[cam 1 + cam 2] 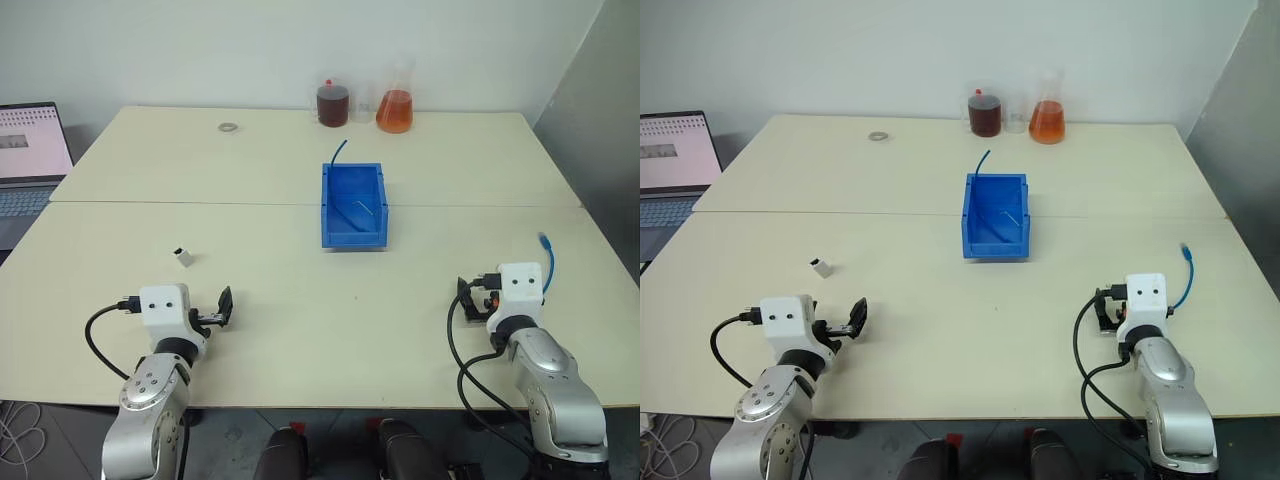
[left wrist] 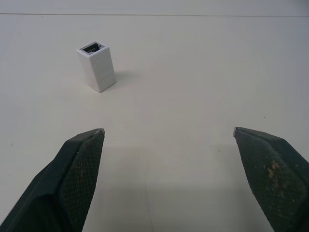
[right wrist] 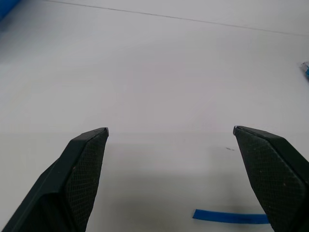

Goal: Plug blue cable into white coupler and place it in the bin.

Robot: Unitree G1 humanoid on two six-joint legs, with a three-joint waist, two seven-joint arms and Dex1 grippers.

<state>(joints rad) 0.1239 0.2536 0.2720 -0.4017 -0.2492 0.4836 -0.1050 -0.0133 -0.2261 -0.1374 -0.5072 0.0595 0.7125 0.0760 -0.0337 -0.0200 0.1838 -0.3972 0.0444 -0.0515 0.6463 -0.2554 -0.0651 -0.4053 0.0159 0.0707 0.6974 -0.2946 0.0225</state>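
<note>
L gripper [image 2: 169, 133] and R gripper [image 3: 170, 130] both spread, empty; white coupler [image 1: 183, 257] upright, well L of bin [image 1: 353, 232], blue cable [image 1: 547, 262] well R of it; risk: closing finger topples coupler.

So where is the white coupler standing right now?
The white coupler stands upright on the table's left side, apart from and just ahead of the open left gripper, well left of the bin.
</note>
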